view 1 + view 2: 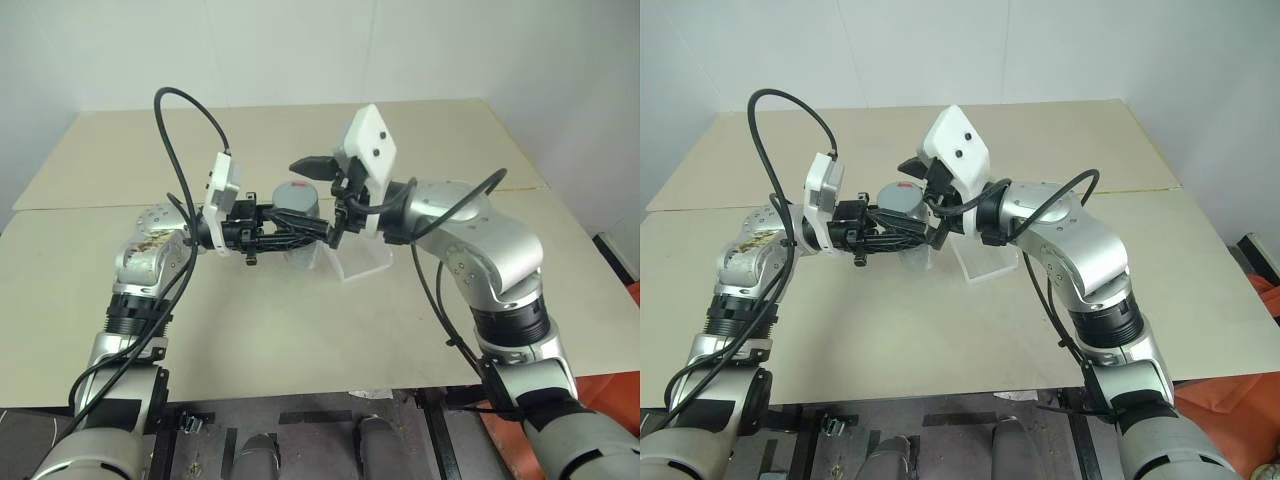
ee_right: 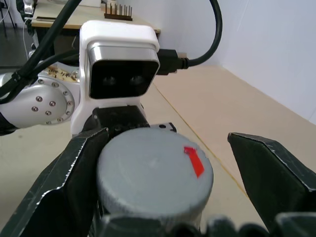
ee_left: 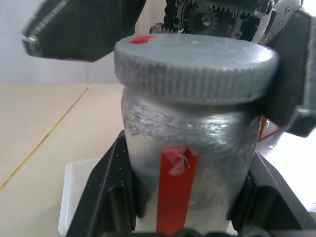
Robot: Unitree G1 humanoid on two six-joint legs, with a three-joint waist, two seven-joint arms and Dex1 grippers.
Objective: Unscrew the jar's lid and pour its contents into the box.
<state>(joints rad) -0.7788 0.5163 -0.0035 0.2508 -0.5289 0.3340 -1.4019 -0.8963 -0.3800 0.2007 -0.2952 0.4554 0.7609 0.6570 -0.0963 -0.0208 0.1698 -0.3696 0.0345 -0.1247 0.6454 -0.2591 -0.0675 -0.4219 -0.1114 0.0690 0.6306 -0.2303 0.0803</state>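
My left gripper (image 1: pixel 297 236) is shut on the jar (image 3: pixel 197 148), holding it upright above the table. The jar is clear, with a red strip down its side. Its silver-grey lid (image 2: pixel 148 180) is on and has a small red mark (image 2: pixel 194 160) at the edge. My right gripper (image 2: pixel 165 173) is open, with one finger on each side of the lid; the finger (image 2: pixel 269 173) on the red-mark side stands clear of it. The clear box (image 1: pixel 362 262) lies on the table just below and behind the jar. The contents cannot be made out through the jar wall.
The beige table (image 1: pixel 300 330) spreads wide on all sides, with a seam (image 1: pixel 90 205) running across it behind the arms. Black cables (image 1: pixel 180 110) loop up from both wrists. White walls stand behind the table.
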